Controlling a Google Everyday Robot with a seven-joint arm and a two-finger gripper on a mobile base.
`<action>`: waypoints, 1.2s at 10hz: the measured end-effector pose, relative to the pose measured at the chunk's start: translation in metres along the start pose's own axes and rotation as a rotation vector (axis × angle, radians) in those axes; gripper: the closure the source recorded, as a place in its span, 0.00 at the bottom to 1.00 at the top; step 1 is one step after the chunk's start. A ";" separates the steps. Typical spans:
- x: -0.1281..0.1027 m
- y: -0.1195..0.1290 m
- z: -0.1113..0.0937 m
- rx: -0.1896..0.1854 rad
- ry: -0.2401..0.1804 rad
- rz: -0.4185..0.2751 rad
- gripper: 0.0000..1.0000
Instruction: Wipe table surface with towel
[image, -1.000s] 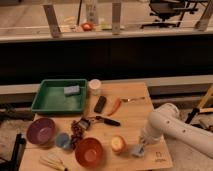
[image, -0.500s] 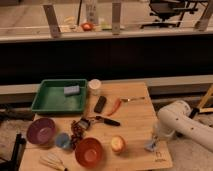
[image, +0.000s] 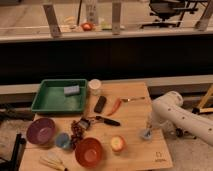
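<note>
the table (image: 132, 107), light planked wood, carries most of the scene, and its right half is where the action sits: the white arm (image: 185, 117) reaches in from the right edge, and compared with a second ago it has swung outward, from near the apple toward the table's right side, dragging its tip with it. that reads as one wiping stroke across the bare right-hand strip, so the task looks to be under way, not finished, with the cluttered left side untouched. the green tray (image: 47, 100) lies at the back left with a blue-grey sponge (image: 71, 90) in it, just beside a white cup (image: 94, 87). the orange bowl (image: 89, 151) and the purple bowl (image: 40, 131) stand along the front, well apart from the arm. the gripper (image: 148, 129) points down at the tabletop near the right edge, clenched tight, holding the towel (image: 145, 134), which shows only as a small pale grey-blue bunch under the tip, crumpled and soft in outline, touching the wood; how much of it is pinched i cannot tell. the apple (image: 117, 144) sits near the towel on its left, a likely obstacle for a return stroke. a small dark square mark (image: 159, 160) lies at the front right corner.
</note>
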 end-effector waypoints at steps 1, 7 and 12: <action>-0.005 -0.008 -0.003 0.016 -0.002 -0.020 1.00; -0.067 0.018 -0.011 0.032 -0.099 -0.168 1.00; -0.029 0.060 -0.006 -0.028 -0.076 -0.088 1.00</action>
